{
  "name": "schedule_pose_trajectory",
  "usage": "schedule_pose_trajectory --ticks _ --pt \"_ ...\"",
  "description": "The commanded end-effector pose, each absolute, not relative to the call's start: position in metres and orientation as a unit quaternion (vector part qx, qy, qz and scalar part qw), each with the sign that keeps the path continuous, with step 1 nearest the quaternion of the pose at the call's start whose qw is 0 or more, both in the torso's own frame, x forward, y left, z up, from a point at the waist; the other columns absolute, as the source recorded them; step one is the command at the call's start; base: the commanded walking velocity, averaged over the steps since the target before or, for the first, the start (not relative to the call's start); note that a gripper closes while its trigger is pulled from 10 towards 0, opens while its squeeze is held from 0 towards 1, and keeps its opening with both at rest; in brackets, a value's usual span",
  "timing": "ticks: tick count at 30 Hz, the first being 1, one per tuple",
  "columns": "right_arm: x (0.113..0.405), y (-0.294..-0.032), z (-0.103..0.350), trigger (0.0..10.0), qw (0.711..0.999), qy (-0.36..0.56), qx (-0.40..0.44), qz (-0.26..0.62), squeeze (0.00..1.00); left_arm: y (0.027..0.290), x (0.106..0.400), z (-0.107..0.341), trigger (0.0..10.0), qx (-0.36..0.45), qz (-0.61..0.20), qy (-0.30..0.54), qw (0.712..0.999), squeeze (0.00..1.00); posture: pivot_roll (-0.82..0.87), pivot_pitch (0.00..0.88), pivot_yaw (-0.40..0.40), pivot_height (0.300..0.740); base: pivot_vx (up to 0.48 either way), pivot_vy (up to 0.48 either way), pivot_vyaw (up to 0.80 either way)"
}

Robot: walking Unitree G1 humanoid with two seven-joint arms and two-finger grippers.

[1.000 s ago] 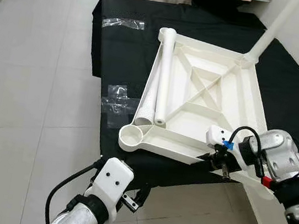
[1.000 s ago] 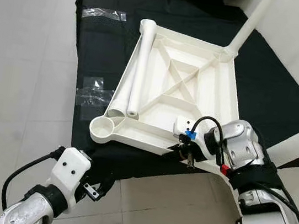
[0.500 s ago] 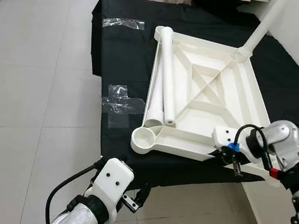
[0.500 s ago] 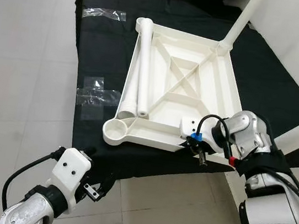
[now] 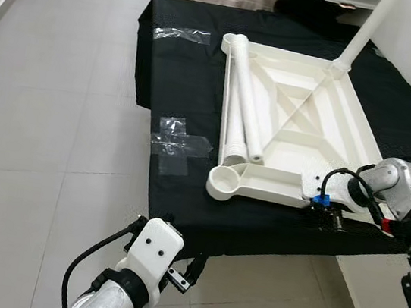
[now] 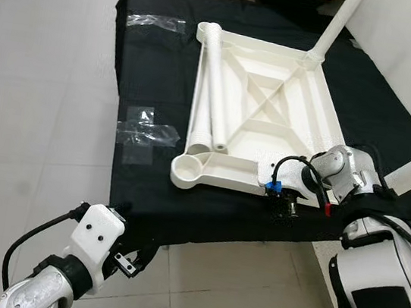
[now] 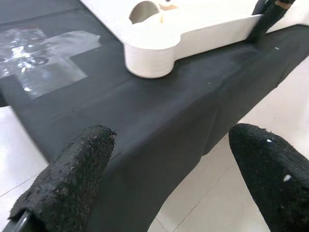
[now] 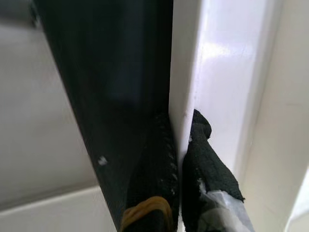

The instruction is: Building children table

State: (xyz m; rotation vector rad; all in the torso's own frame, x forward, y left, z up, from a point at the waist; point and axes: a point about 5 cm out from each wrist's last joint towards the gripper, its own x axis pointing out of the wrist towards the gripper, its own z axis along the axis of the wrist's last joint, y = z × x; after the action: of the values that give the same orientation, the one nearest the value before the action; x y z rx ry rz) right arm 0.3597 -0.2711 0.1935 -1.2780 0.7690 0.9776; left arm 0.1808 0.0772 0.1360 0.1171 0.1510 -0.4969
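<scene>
Here the left gripper (image 7: pixel 164 183) hangs with fingers apart, below the near edge of the black cloth (image 5: pixel 198 99). On that cloth lies the upturned white tabletop (image 5: pixel 292 135), a loose leg tube (image 5: pixel 245 114) inside its left rim. The right gripper (image 5: pixel 326 214) pinches its near right rim.

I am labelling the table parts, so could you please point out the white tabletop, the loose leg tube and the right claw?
White tabletop (image 5: pixel 351 128): left eye view, on its right rim.
Loose leg tube (image 5: pixel 246 106): left eye view, mid-length of the tube.
Right claw (image 8: pixel 179 159): right wrist view, between fingertips pinching the tabletop's rim.
</scene>
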Motion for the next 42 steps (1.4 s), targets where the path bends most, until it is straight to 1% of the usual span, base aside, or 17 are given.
schedule_pose_trajectory --ticks 1,2,5,6,7,8,13,14,19,20,21,22,24,29,31,37,42 --pt "0.36 -0.281 0.197 10.0 0.637 0.328 -0.579 0.389 0.0 0.076 0.179 0.131 10.0 0.058 -0.249 0.086 0.963 0.0 0.04 0.16 -0.135 0.74 0.0 0.0 0.0" --pt "0.361 -0.281 0.197 10.0 0.638 0.328 -0.577 0.39 0.0 0.076 0.179 0.131 10.0 0.058 -0.249 0.086 0.963 0.0 0.04 0.16 -0.135 0.74 0.0 0.0 0.0" --pt "0.364 -0.269 0.197 10.0 0.67 0.304 -0.537 0.413 0.0 0.076 0.179 0.131 10.0 0.058 -0.249 0.086 0.963 0.0 0.04 0.161 -0.134 0.74 0.0 0.0 0.0" --pt "0.364 -0.269 0.197 10.0 0.67 0.304 -0.537 0.413 0.0 0.076 0.179 0.131 10.0 0.058 -0.249 0.086 0.963 0.0 0.04 0.161 -0.134 0.74 0.0 0.0 0.0" --pt "0.365 -0.267 0.198 10.0 0.675 0.299 -0.531 0.416 0.19 0.076 0.179 0.131 10.0 0.058 -0.249 0.086 0.963 0.0 0.04 0.161 -0.134 0.74 0.0 0.0 0.0" --pt "0.365 -0.262 0.199 10.0 0.684 0.29 -0.514 0.43 1.0 0.076 0.179 0.131 10.0 0.058 -0.249 0.086 0.963 0.0 0.04 0.165 -0.131 0.74 0.0 0.0 0.0" --pt "0.366 -0.256 0.215 10.0 0.701 0.263 -0.474 0.464 1.0 0.076 0.18 0.131 10.0 0.058 -0.248 0.086 0.963 0.0 0.04 0.165 -0.131 0.74 0.0 0.0 0.0" --pt "0.365 -0.257 0.224 10.0 0.71 0.254 -0.456 0.473 0.0 0.076 0.18 0.131 10.0 0.058 -0.248 0.086 0.963 0.0 0.04 0.165 -0.131 0.74 0.0 0.0 0.0" --pt "0.364 -0.257 0.246 10.0 0.732 0.223 -0.407 0.5 0.0 0.076 0.18 0.131 10.0 0.057 -0.248 0.086 0.963 0.0 0.03 0.161 -0.132 0.74 0.0 0.0 0.0" --pt "0.364 -0.252 0.258 10.0 0.75 0.196 -0.358 0.52 0.0 0.076 0.18 0.131 10.0 0.057 -0.248 0.086 0.963 0.0 0.03 0.161 -0.131 0.74 0.0 0.0 0.0" --pt "0.364 -0.252 0.258 10.0 0.75 0.196 -0.358 0.52 0.0 0.076 0.18 0.131 10.0 0.057 -0.248 0.086 0.963 0.0 0.03 0.161 -0.131 0.74 0.0 0.0 0.0" --pt "0.366 -0.242 0.264 10.0 0.763 0.175 -0.307 0.542 0.0 0.076 0.18 0.131 10.0 0.056 -0.248 0.086 0.963 0.0 0.03 0.16 -0.13 0.74 0.0 0.0 0.0" --pt "0.368 -0.23 0.265 10.0 0.765 0.155 -0.278 0.559 0.0 0.076 0.18 0.131 10.0 0.056 -0.248 0.086 0.963 0.0 0.03 0.16 -0.131 0.74 0.0 0.0 0.0" --pt "0.372 -0.208 0.26 10.0 0.759 0.134 -0.267 0.578 0.0 0.076 0.181 0.131 10.0 0.057 -0.248 0.085 0.963 0.0 0.04 0.159 -0.132 0.74 0.0 0.0 0.0" --pt "0.374 -0.2 0.243 10.0 0.755 0.17 -0.276 0.569 0.0 0.076 0.181 0.131 10.0 0.058 -0.246 0.085 0.964 0.0 0.04 0.158 -0.135 0.74 0.0 0.0 0.0" --pt "0.371 -0.2 0.216 10.0 0.742 0.247 -0.283 0.555 0.0 0.075 0.181 0.132 10.0 0.056 -0.245 0.083 0.964 0.0 0.04 0.158 -0.137 0.74 0.0 0.0 0.0" --pt "0.365 -0.201 0.212 10.0 0.727 0.266 -0.284 0.566 0.0 0.074 0.18 0.132 10.0 0.055 -0.245 0.083 0.964 0.0 0.03 0.16 -0.141 0.74 0.0 0.0 0.0"
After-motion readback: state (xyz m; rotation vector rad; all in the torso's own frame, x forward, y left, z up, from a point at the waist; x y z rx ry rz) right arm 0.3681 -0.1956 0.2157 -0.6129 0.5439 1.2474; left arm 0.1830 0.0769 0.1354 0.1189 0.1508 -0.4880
